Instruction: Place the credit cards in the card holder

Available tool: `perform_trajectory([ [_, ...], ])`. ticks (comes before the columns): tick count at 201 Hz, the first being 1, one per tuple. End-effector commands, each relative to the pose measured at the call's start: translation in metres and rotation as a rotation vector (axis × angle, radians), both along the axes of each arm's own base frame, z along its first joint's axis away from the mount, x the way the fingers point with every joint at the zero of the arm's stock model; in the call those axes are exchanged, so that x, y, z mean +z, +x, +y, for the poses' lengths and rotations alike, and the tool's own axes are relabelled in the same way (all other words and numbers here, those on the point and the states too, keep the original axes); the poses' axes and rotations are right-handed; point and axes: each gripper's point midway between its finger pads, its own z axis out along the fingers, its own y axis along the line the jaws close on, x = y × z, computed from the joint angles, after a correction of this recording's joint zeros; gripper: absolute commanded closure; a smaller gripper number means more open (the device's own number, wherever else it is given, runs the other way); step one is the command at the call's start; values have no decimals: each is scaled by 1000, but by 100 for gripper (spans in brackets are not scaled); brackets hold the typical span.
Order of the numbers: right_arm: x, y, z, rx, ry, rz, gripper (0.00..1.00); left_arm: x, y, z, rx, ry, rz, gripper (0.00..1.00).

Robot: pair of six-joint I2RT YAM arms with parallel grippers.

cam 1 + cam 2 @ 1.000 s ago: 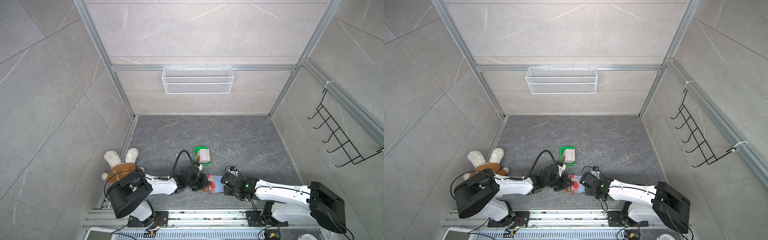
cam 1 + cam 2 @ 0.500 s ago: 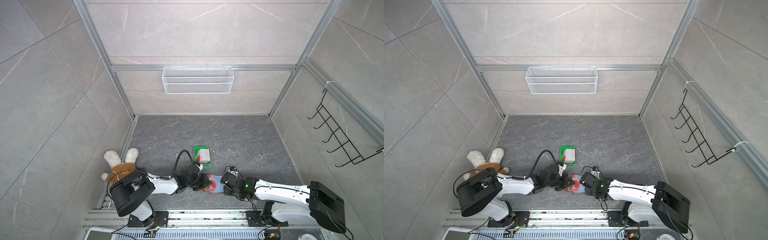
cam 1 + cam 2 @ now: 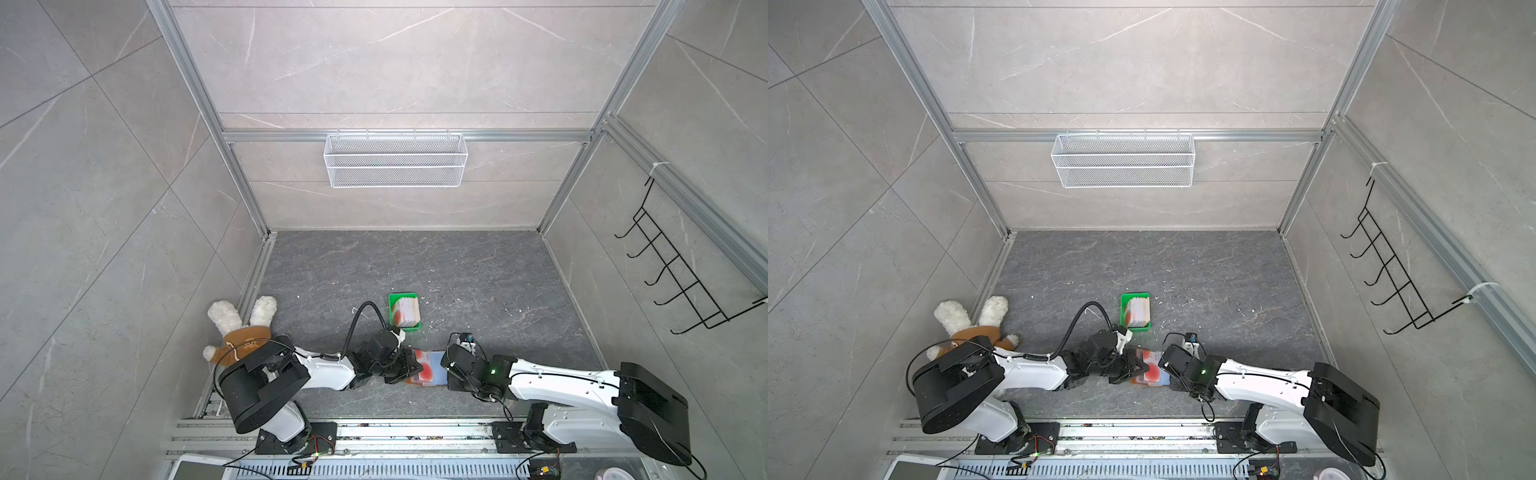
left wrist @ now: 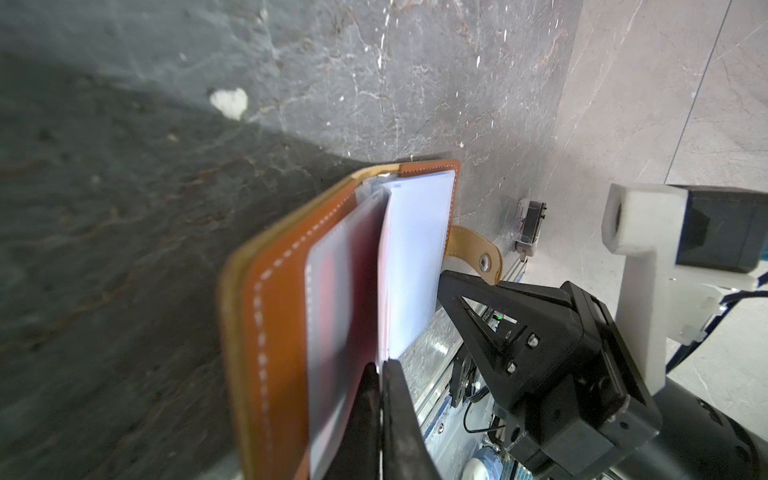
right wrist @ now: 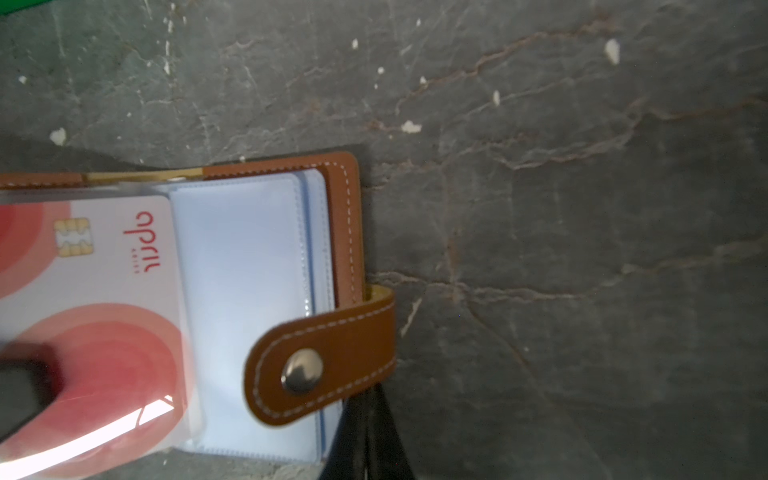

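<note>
The card holder [image 3: 438, 360] [image 3: 1163, 362] lies open on the floor between both grippers, tan leather [image 4: 282, 316] [image 5: 345, 232] with bluish clear sleeves [image 5: 249, 270]. My left gripper [image 3: 415, 366] [image 3: 1142, 368] [image 4: 380, 370] is shut on one credit card [image 4: 381, 282], whitish with red rings [image 5: 95, 270], lying over the left page. One left finger [image 5: 20, 386] shows on it. My right gripper [image 3: 446, 372] [image 3: 1169, 376] [image 5: 370, 419] is shut, tips at the holder's outer edge under the snap strap [image 5: 324, 357] [image 4: 478, 253]. More credit cards [image 3: 406, 311] [image 3: 1139, 311] stand in a green tray.
The green tray [image 3: 405, 331] [image 3: 1136, 329] sits just beyond the holder. A plush rabbit [image 3: 241, 332] lies at the left wall by the left arm's base. A wire basket [image 3: 395, 166] hangs on the back wall and a hook rack [image 3: 681, 282] on the right wall.
</note>
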Motion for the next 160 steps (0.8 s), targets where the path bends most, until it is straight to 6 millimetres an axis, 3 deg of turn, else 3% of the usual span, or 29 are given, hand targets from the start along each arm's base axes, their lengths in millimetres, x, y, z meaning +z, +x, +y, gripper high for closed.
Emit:
perform_trajectory([
  [1,-10,-5,-7,-2,-42,28,94,7,-5,-4,-43,-22,-6,100],
  [160,-11,-7,-7,4,-44,35,96,2,1,-13,-49,-24,-9,100],
])
